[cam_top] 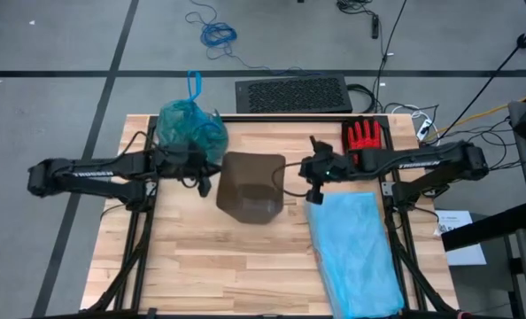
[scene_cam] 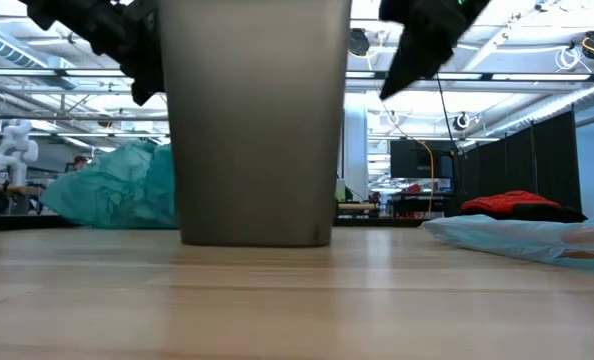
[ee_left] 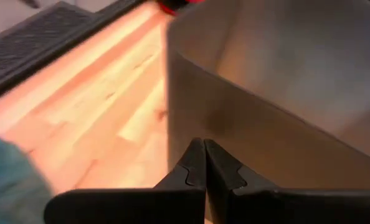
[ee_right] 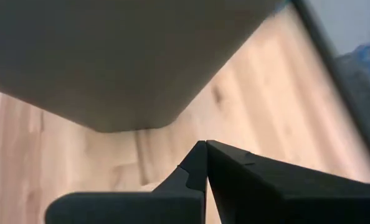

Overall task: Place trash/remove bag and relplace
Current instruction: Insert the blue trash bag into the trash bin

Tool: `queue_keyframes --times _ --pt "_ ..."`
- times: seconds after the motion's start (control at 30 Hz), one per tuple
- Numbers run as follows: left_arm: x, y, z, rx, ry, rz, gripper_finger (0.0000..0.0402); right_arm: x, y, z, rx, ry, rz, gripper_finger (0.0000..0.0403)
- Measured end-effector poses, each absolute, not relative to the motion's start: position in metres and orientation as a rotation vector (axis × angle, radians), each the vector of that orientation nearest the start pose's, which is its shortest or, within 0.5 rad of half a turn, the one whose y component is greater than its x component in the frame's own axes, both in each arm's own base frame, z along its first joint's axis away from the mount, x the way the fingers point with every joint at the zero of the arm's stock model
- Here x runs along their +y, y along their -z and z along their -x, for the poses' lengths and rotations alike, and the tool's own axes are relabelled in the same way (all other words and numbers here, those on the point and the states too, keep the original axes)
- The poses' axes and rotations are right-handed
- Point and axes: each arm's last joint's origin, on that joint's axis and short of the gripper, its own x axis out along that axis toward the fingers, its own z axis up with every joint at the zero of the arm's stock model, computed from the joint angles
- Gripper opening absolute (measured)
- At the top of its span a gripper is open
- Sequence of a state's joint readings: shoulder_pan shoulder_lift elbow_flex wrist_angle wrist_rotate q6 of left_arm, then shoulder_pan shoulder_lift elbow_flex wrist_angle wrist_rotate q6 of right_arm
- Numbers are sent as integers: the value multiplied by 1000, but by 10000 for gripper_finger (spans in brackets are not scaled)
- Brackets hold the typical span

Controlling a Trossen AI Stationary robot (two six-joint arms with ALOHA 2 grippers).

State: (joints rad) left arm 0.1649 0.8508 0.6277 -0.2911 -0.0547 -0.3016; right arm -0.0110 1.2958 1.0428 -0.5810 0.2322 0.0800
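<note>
A grey-brown bin [cam_top: 250,186] stands upright on the middle of the wooden table, and its inside shows bare walls. The teal-green bag [cam_top: 190,128], bunched and full, rests on the table's far left part; it also shows in the low view [scene_cam: 117,190]. No trash wads show. My left gripper [cam_top: 204,186] is shut and hangs just left of the bin's wall [ee_left: 235,118], above the table. My right gripper [cam_top: 314,195] is shut and hangs just right of the bin [ee_right: 123,62], also above the table.
A pale sky-blue bag [cam_top: 356,252] lies flat on the table's near right part. A red glove [cam_top: 365,137] lies at the far right. A black mat [cam_top: 291,94] lies on the floor beyond the far edge. Bare wood shows in front of the bin.
</note>
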Motion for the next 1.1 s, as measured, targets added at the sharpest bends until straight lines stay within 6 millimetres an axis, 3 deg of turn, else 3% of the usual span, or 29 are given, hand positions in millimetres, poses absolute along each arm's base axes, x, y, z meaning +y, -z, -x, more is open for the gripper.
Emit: queue_keyframes --times 0.13,0.27,0.47,0.63,0.8,1.1 --pt "20 -253 -195 486 -227 312 0 2 -262 -256 871 239 -54 0" --pt "9 -245 -212 486 -207 277 0 22 -259 -240 957 225 -134 0" --pt "-3 -234 -226 473 -364 169 0 65 -261 -229 986 89 -295 0" --pt "-11 -226 -231 470 -443 209 0 85 -258 -228 982 144 -467 9" --pt "-21 -220 -233 469 -482 223 0 96 -241 -232 1020 260 -439 62" --pt "-35 -219 -231 454 -498 203 0 102 -191 -253 1175 428 -435 217"
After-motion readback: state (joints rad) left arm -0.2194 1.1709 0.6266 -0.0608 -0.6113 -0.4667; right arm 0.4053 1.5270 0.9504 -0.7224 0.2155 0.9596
